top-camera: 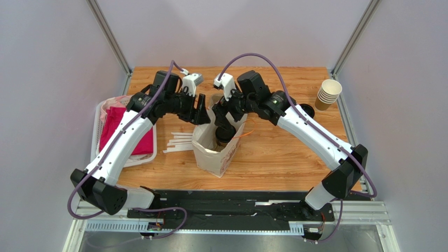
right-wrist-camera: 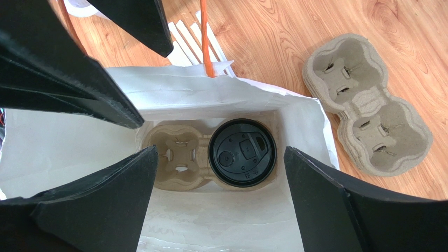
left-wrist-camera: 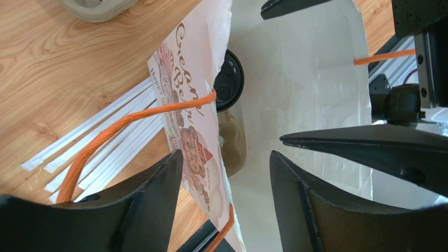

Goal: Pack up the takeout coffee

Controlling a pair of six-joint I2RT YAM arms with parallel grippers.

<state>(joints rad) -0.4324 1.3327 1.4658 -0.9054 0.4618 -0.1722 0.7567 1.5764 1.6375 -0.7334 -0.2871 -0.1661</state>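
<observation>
Below my spread, empty right jaws the takeout coffee sits in the carrier inside the bag, left jaws spread astride its rim; looks packed, only withdrawal left.

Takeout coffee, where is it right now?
In the right wrist view, the takeout coffee sits inside the white paper bag, in one pocket of the cardboard cup carrier at its bottom, right of the empty pocket.
</observation>
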